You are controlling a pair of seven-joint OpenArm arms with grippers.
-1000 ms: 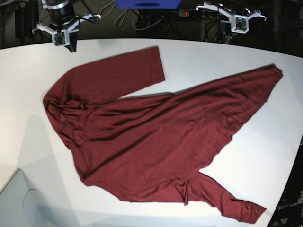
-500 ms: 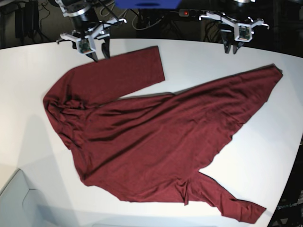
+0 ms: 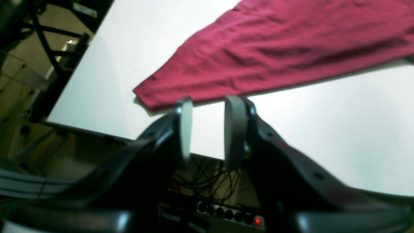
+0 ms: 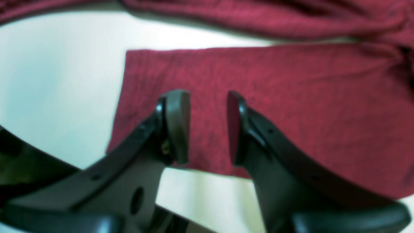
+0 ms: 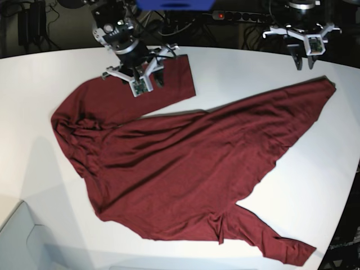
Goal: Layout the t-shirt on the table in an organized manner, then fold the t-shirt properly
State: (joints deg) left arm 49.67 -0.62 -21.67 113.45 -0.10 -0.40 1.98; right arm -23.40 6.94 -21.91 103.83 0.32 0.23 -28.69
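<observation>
The maroon t-shirt [image 5: 185,157] lies spread and wrinkled on the white table [image 5: 247,73], one sleeve pointing to the far edge, another at the front right. My right gripper [image 5: 153,79] hovers over the far sleeve's end [image 4: 291,106]; in its wrist view the right gripper [image 4: 205,97] is open with sleeve fabric showing behind the gap and nothing pinched. My left gripper [image 5: 304,63] hangs by the far right, just short of the shirt's pointed corner [image 3: 145,94]. The left gripper [image 3: 207,103] is open and empty above bare table.
A power strip with a red light [image 5: 247,16], cables and a blue object [image 5: 174,4] sit beyond the table's far edge. The curved table edge [image 5: 349,185] runs down the right side. A dark metal stand [image 3: 48,48] shows off the table.
My right arm swung in from the far left corner to above the sleeve end. My left arm shifted right toward the shirt's corner. Both grippers went from shut to open.
</observation>
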